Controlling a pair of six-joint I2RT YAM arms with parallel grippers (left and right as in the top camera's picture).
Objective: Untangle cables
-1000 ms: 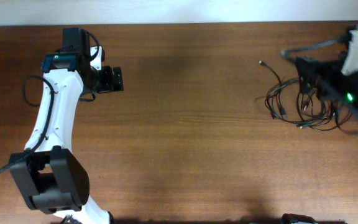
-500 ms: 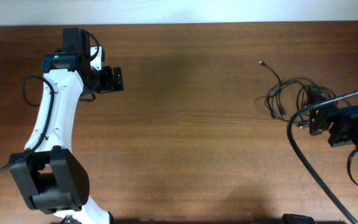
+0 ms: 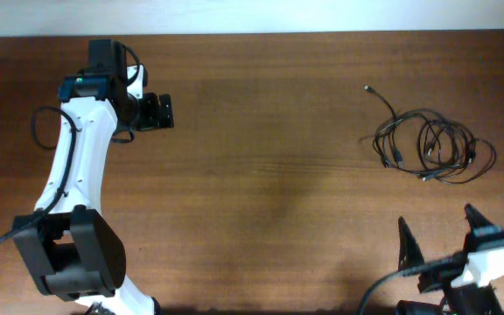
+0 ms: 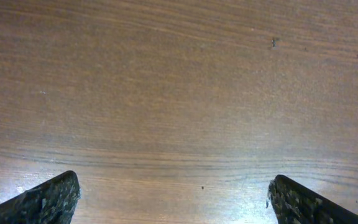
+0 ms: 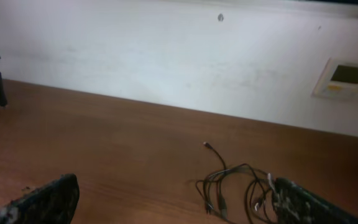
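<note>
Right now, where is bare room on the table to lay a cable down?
The widest free patch is the middle of the table, between the left claw and the cables. The near strip between the left arm and the right claw is bare too. Crowded: the right side, where the cables lie tangled, and the left edge, under the arm.

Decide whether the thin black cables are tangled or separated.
Tangled: the thin black cables lie looped over one another in one loose bundle.
</note>
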